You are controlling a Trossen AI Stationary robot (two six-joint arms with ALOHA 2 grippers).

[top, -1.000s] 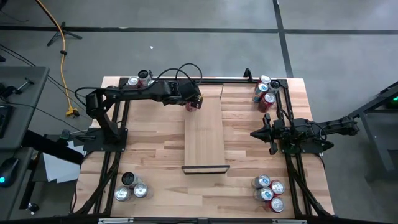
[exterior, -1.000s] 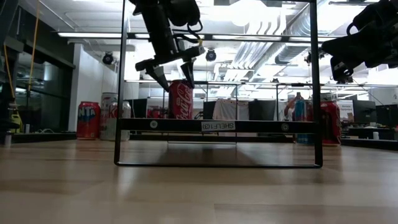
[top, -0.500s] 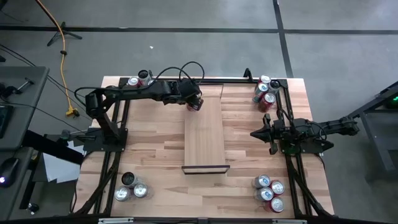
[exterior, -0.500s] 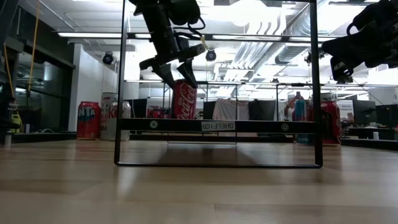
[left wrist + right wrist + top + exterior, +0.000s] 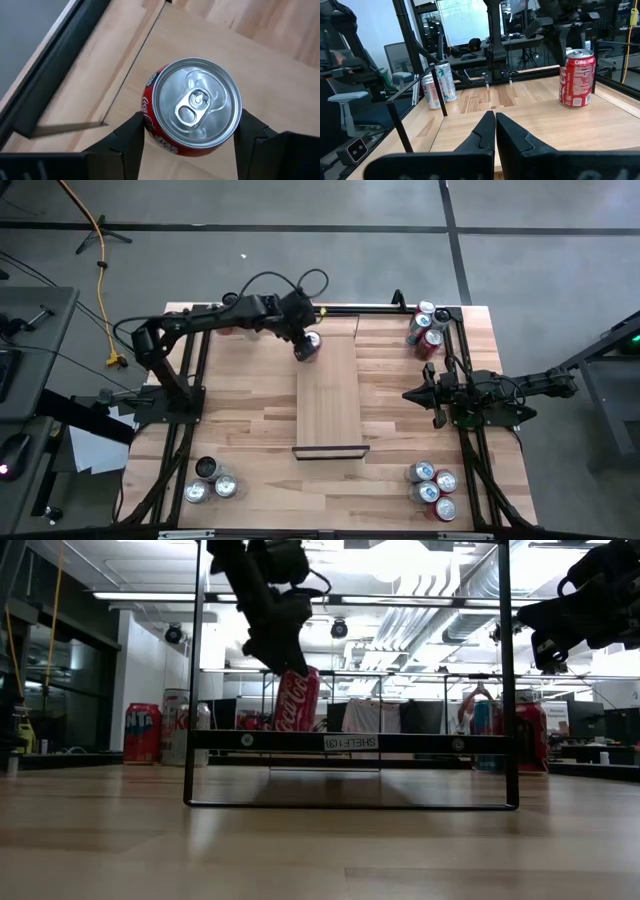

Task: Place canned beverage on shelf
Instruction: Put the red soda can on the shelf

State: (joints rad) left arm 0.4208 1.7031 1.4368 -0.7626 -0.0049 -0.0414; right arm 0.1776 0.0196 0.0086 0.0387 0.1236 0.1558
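At the near left corner of the bench (image 5: 250,420), in the high view, a small cluster of cans (image 5: 212,480) stands beside the left arm's frame. Farther back on that side, the left arm reaches from its base across the far edge, and its left end effector (image 5: 306,346) sits over the far left corner of the shelf (image 5: 330,395). The left wrist view looks straight down on a red Coca-Cola can (image 5: 192,107), silver top and pull tab upward, with one dark finger on each side of it; the fingers (image 5: 129,141) look set against the can's wall, so the end effector is grasping the can. In the low view the can (image 5: 298,700) leans slightly, its base at the level of the shelf board (image 5: 350,741), and whether it rests fully on the board cannot be told. The board is pale plain wood with thin black rails at its short ends, lying lengthwise down the middle of the bench.

To the right of the shelf, the right arm waits over the right side of the bench, well apart from the can, with the right end effector (image 5: 415,394) pointing toward the shelf; the right wrist view shows its two fingers (image 5: 482,131) pressed together, clenched on nothing. More cans (image 5: 426,328) stand at the far right corner and another group (image 5: 432,486) at the near right corner
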